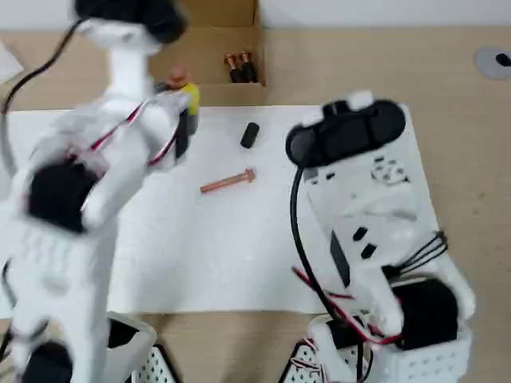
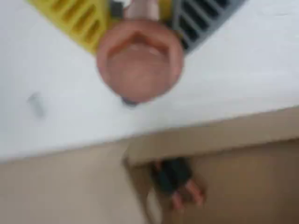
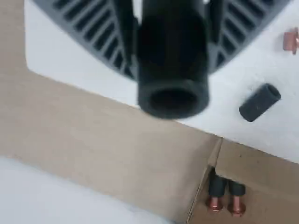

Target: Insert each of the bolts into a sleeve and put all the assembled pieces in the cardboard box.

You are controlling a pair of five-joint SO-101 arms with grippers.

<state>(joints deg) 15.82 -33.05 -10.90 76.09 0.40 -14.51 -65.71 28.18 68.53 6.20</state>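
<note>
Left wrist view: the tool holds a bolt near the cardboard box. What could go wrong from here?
1. The bolt in the left tool hangs over the white mat, short of the cardboard box; released now, it might land outside.
2. The loose bolt and loose sleeve lie on the mat, where a careless sweep could roll them away.

No writing, number or sign can be read anywhere. The cardboard box [image 1: 223, 96], the white sheet [image 1: 239, 255] and the table [image 1: 471, 175] carry no legible mark. A grey disc [image 1: 493, 62] bears a dark spot too small to read.
</note>
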